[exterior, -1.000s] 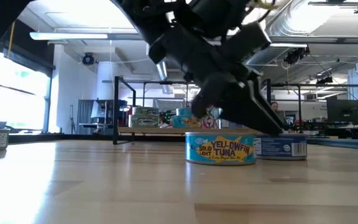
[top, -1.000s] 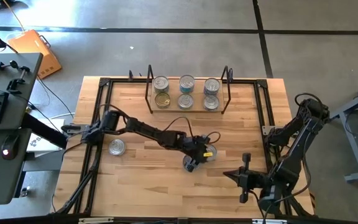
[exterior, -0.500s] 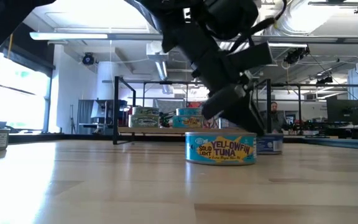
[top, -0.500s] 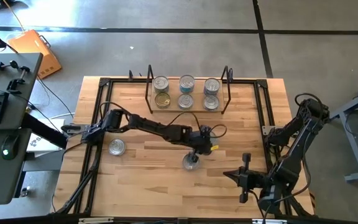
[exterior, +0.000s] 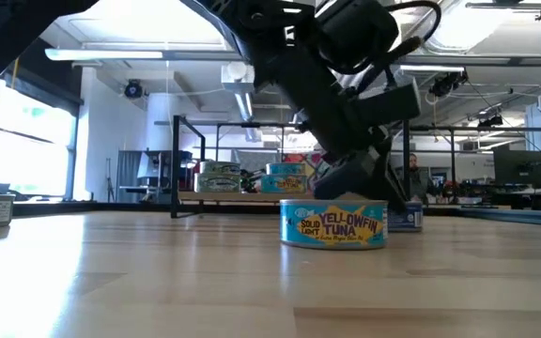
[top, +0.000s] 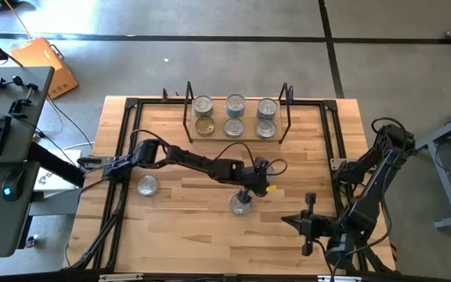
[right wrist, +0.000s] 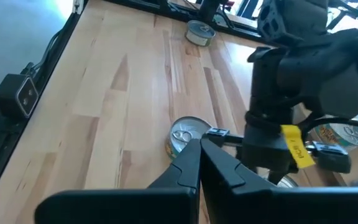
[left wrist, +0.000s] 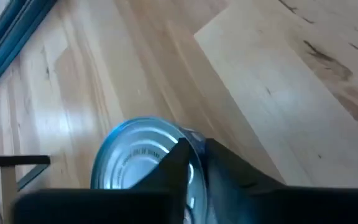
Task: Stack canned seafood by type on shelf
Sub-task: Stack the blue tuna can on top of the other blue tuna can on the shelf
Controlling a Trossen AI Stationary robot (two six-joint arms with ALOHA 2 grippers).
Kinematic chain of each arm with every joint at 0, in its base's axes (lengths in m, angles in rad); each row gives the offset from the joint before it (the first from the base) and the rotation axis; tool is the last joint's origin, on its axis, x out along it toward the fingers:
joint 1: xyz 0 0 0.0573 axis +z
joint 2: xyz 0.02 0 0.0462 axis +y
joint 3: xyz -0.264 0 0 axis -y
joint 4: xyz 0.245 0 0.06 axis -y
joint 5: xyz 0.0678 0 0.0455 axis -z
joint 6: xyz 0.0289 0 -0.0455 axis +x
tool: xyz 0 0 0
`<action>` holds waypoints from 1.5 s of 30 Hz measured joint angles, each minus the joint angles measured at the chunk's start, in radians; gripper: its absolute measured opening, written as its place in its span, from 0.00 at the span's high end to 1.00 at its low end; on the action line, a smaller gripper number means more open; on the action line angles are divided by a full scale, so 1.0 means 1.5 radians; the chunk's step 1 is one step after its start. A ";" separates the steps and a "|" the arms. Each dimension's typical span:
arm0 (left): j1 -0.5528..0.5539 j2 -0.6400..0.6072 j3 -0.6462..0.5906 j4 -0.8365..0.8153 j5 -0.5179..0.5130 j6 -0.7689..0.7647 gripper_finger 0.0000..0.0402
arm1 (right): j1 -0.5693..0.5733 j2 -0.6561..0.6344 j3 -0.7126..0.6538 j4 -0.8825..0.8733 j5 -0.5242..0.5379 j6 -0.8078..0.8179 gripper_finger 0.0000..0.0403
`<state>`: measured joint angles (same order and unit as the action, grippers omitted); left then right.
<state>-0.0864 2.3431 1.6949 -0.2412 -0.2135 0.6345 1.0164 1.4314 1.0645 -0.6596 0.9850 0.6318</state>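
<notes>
Two tuna cans stand near the table's middle. The front one (top: 241, 204) (exterior: 333, 223) reads Yellowfin Tuna. The silver-lidded rear can (left wrist: 138, 165) (exterior: 407, 220) stands just behind it, under my left gripper (top: 255, 190) (left wrist: 197, 155), which is shut on its edge. A third can (top: 147, 186) stands alone at the left. The shelf (top: 214, 117) at the far side holds several cans in three columns. My right gripper (top: 310, 205) (right wrist: 199, 149) hangs shut and empty above the table's near right. My left gripper has the rear can's rim (left wrist: 191, 138) between its two fingers, one finger over the lid and one outside the wall. The fingers slant steeply down from the table's left. The can stands flat on the table.
Black frame rails (top: 128, 157) run along the table's left and right sides. The front can stands close beside the held can. Bare wood lies between these cans and the shelf.
My left gripper has tipped more steeply and come down onto the rear can. That can has shifted back toward the shelf, so that more of it stands behind the front can in the low view.
</notes>
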 joint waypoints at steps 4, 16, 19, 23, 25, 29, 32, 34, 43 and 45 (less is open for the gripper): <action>-0.001 -0.006 -0.001 -0.006 0.012 -0.034 0.98 | -0.001 0.006 0.000 -0.008 -0.010 0.018 1.00; -0.017 -0.059 -0.007 -0.045 0.095 -0.117 1.00 | -0.036 0.103 -0.001 -0.190 -0.049 0.239 0.63; -0.017 -0.063 -0.006 -0.039 0.124 -0.144 1.00 | -0.046 0.148 -0.001 -0.209 -0.059 0.227 0.49; -0.017 -0.063 -0.006 -0.039 0.127 -0.164 1.00 | -0.064 0.220 -0.001 -0.213 -0.050 0.176 0.35; -0.017 -0.063 -0.006 -0.033 0.128 -0.176 1.00 | -0.076 0.254 -0.001 -0.213 -0.047 0.143 0.31; -0.015 -0.063 -0.006 -0.028 0.172 -0.198 1.00 | -0.101 0.301 -0.001 -0.216 -0.010 0.126 0.30; -0.015 -0.063 -0.006 -0.021 0.191 -0.222 1.00 | -0.118 0.317 -0.001 -0.220 -0.005 0.122 0.30; -0.015 -0.063 -0.006 -0.012 0.201 -0.237 1.00 | -0.128 0.318 -0.001 -0.216 -0.013 0.104 0.30; -0.012 -0.072 -0.005 0.025 0.241 -0.281 1.00 | -0.154 0.318 -0.001 -0.175 -0.053 0.012 0.30; -0.012 -0.077 -0.005 0.029 0.241 -0.283 1.00 | -0.159 0.318 -0.001 -0.175 -0.049 0.017 0.31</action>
<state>-0.1040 2.2283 1.6875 -0.1970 0.1482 0.2097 0.7783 1.9091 1.0637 -0.9226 0.9109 0.6576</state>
